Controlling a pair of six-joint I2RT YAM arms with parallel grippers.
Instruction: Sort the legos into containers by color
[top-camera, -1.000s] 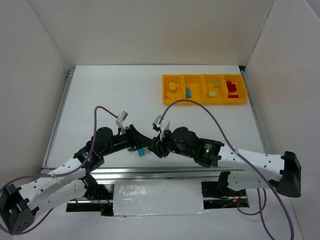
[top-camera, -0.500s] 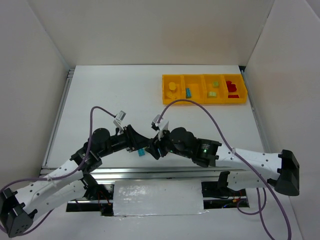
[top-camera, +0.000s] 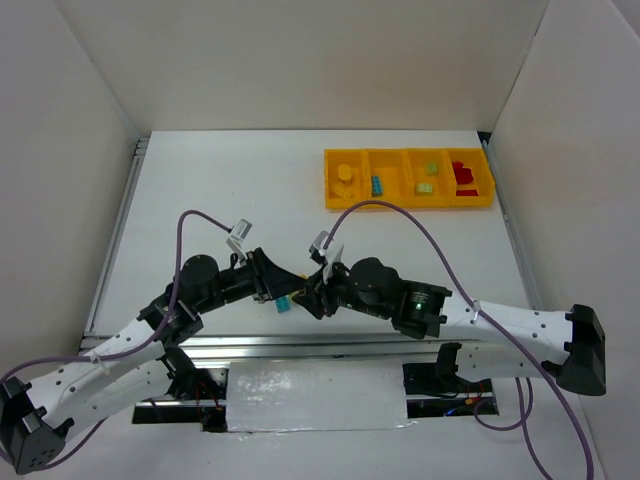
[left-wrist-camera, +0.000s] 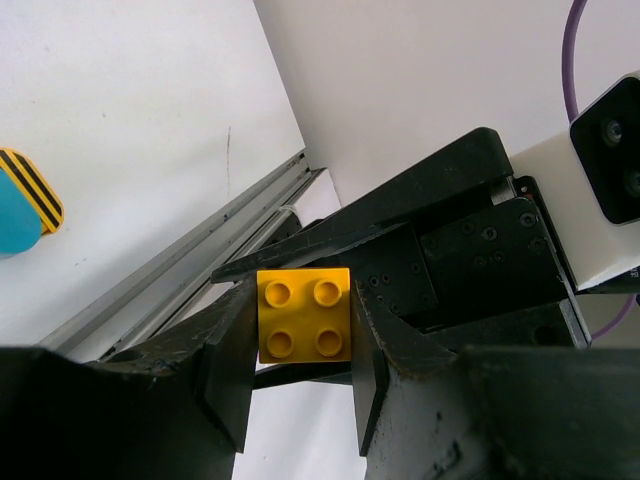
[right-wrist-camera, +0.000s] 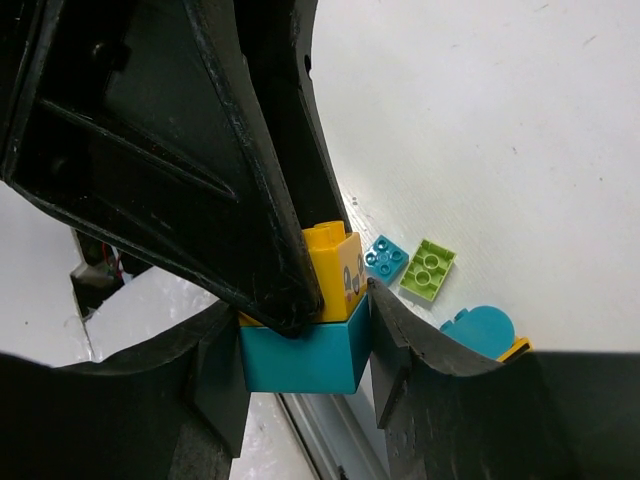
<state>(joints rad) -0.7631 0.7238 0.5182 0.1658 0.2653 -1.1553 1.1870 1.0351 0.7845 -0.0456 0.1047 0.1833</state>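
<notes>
You are viewing white-linked, black-jointed arms (top-camera: 110, 350), the black left gripper (left-wrist-camera: 303, 335) and right gripper (right-wrist-camera: 302, 352), purple cables (top-camera: 400, 208), one green light (top-camera: 417, 303) glowing.

One yellow tray (top-camera: 440, 203), four compartments. In it are counted one blue block (top-camera: 377, 185) and two light green blocks (top-camera: 431, 169); the yellow and red contents cannot be counted. Two stacked bricks are held aloft: one yellow brick (left-wrist-camera: 304, 314), one blue brick (right-wrist-camera: 305, 358). Four pieces are seen on the table (top-camera: 220, 200): one blue plate (right-wrist-camera: 385, 259), one green plate (right-wrist-camera: 428, 270), one rounded blue piece (right-wrist-camera: 478, 330), one yellow piece with black stripes. Two arms (top-camera: 510, 320) and two purple cables (left-wrist-camera: 571, 45) are noted.
</notes>
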